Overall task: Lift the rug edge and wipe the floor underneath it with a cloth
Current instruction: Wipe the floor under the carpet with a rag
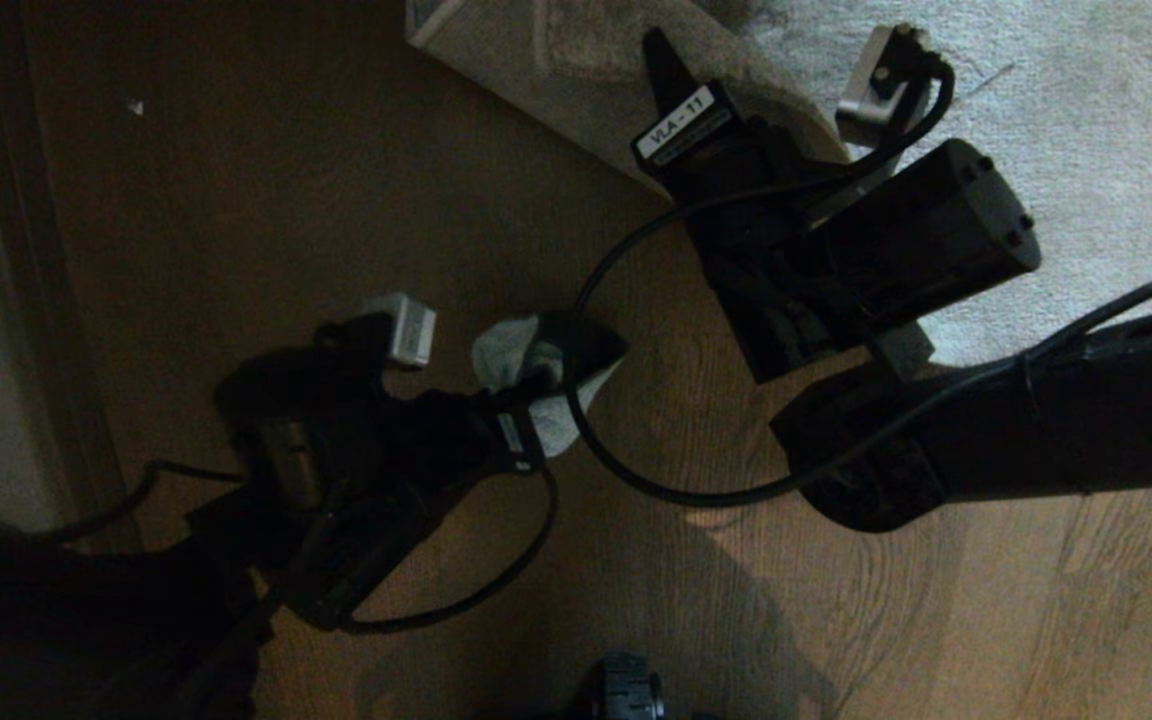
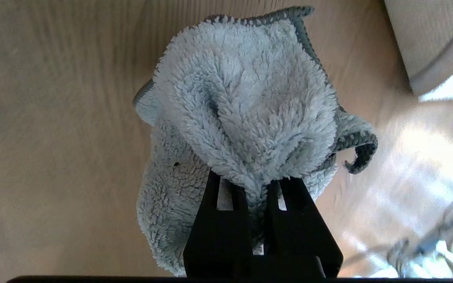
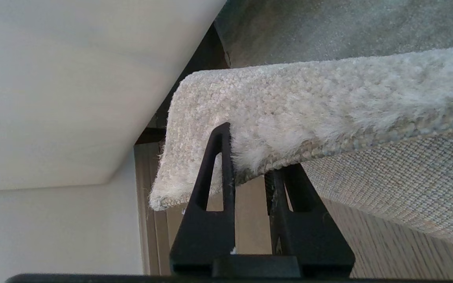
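Left gripper point(image 2: 256, 188) pinches cloth point(image 2: 246, 114) at fingertips

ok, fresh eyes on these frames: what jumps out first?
The right gripper is shut on the rug edge, holding it up off the floor so the woven backing shows. Left of it in the head view, the left gripper clamps a bunched fluffy cloth over bare floor.

From the head we look straight down at the floor point(image 1: 286, 220) and both arms. Each wrist camera sits close behind its fingers. All three views share that floor
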Robot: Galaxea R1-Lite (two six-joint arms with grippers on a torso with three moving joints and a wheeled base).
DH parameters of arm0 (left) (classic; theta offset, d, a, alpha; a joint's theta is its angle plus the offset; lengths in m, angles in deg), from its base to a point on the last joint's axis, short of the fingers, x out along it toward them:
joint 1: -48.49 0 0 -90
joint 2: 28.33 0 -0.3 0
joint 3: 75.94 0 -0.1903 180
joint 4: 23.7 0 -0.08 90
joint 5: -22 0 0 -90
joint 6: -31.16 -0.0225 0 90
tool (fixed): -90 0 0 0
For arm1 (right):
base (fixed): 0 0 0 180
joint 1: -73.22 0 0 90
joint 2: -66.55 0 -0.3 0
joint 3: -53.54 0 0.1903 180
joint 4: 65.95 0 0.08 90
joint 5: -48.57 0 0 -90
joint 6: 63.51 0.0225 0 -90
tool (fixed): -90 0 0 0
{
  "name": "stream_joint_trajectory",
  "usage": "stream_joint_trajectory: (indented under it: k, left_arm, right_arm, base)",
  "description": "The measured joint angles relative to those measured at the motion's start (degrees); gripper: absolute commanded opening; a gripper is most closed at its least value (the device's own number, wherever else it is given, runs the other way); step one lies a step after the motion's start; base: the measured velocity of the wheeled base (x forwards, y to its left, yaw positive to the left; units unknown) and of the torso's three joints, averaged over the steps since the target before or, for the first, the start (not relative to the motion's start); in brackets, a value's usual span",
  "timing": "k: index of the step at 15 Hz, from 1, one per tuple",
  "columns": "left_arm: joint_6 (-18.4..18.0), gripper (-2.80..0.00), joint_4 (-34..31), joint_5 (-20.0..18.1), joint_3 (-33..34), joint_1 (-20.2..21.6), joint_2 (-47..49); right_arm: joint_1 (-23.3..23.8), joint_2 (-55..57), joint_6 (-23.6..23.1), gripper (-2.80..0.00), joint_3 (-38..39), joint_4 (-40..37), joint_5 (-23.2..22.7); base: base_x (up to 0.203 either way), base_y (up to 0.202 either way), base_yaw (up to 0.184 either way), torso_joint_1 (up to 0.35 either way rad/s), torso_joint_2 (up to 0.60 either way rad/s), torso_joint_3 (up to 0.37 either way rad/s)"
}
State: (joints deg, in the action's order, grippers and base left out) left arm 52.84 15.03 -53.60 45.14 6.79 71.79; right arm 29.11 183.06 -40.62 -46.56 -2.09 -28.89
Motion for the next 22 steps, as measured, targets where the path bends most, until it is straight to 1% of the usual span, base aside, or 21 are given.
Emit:
stream_joint_trajectory:
  k: [2,4,6,8,10,14,16,18,22]
  left_arm:
    - [0.1,-2.80,1.9,2.4,-3.2,-0.2,3.4]
    - [0.2,-2.80,2.3,4.7,-6.6,-0.2,6.4]
    - [1.3,-2.80,3.8,7.1,-10.2,-0.2,9.2]
    - [1.5,-2.80,5.1,8.7,-12.5,0.5,11.2]
    - [1.4,-2.80,5.1,9.0,-13.6,1.9,12.2]
    - [1.1,-2.80,5.3,9.0,-14.8,6.3,12.5]
    - [0.9,-2.80,6.7,9.0,-15.0,8.2,12.2]
    - [-0.9,-2.80,9.3,9.0,-14.9,9.9,11.5]
    - [-2.6,-2.80,9.7,9.0,-14.8,11.8,9.0]
  right_arm:
    - [0.0,0.1,0.1,-2.80,0.0,0.0,0.0]
    - [0.1,0.1,0.2,-2.80,0.0,0.0,0.0]
    - [0.2,0.2,0.9,-2.80,0.1,0.0,0.0]
    - [0.5,0.2,1.0,-2.80,0.1,0.0,0.0]
    - [0.6,0.2,1.1,-2.80,0.1,0.0,0.0]
    - [0.6,0.3,1.2,-2.80,0.2,0.0,0.0]
    - [0.6,0.4,1.2,-2.80,0.2,0.0,0.0]
    - [0.5,0.5,1.2,-2.80,0.1,0.0,0.0]
    - [0.5,0.6,1.2,-2.80,0.1,0.0,0.0]
  base:
    - [0.000,0.000,0.000,0.000,0.00,0.000]
    - [0.000,0.000,0.000,0.000,0.00,0.000]
    - [0.000,0.000,0.000,0.000,0.00,0.000]
    - [0.000,0.000,0.000,0.000,0.00,0.000]
    - [0.000,0.000,0.000,0.000,0.00,0.000]
    - [0.000,0.000,0.000,0.000,0.00,0.000]
    - [0.000,0.000,0.000,0.000,0.00,0.000]
    - [0.000,0.000,0.000,0.000,0.00,0.000]
    - [0.000,0.000,0.000,0.000,0.00,0.000]
